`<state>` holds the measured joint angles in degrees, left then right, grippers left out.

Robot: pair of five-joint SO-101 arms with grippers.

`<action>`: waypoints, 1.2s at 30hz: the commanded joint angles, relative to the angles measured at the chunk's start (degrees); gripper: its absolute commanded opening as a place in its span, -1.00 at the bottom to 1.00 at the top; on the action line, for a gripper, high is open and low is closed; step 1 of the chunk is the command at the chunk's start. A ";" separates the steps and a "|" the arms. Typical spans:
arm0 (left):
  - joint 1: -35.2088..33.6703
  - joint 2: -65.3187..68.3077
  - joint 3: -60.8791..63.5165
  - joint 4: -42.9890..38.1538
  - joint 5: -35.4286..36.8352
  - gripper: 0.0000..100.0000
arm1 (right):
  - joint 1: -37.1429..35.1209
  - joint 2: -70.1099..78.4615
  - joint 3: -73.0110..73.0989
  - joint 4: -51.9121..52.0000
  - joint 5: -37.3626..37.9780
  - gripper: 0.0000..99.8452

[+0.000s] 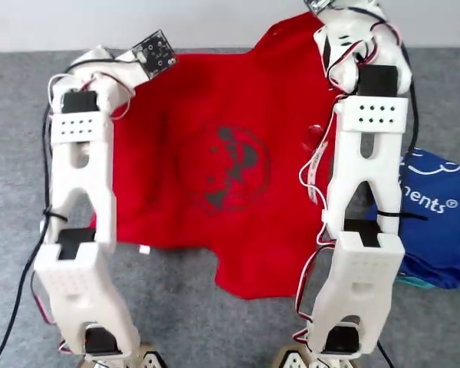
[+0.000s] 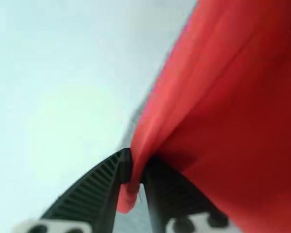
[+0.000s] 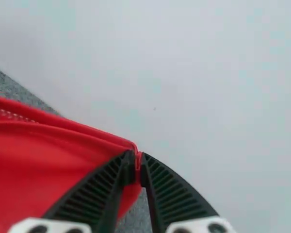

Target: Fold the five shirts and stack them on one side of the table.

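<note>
On the grey table [image 1: 176, 307], a red shirt [image 1: 215, 107] lies spread, front up.

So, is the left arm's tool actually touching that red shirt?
Touching. The left wrist view shows the left tool shut on a pinched fold of the red shirt.

White lettering [image 1: 428, 201], partly hidden, crosses the blue shirt [image 1: 445, 241].

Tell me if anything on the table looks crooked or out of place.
The red shirt lies askew: its near edge is uneven, one flap reaching closer to the arm bases than the rest. The left tool and right tool each pinch its far edge. Nothing looks spilled or damaged.
</note>
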<state>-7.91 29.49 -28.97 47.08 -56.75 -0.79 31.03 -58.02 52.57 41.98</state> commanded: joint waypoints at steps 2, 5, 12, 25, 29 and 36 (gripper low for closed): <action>-0.35 4.13 -11.47 2.46 -1.41 -0.97 | 0.13 -0.57 -0.44 -1.63 -0.18 -0.98; -0.44 6.59 -15.52 6.77 -1.41 -0.97 | 0.04 -0.66 -0.26 -1.01 -0.26 -0.98; -0.70 8.00 -17.71 23.47 -1.41 -0.97 | -0.40 -2.95 -2.02 19.74 -0.35 -0.98; -5.54 7.91 -17.80 50.02 -3.25 -0.97 | -1.36 -13.14 3.08 50.51 -1.05 -0.98; -7.38 7.82 -16.92 53.54 -6.07 -0.97 | -2.59 -20.70 15.56 50.42 -1.05 -0.98; -8.62 7.82 -9.63 53.54 -7.30 -0.97 | -5.32 -34.42 41.41 50.24 -1.05 -0.97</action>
<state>-15.74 38.20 -40.40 98.86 -62.81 -5.01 3.78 -24.79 100.48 41.45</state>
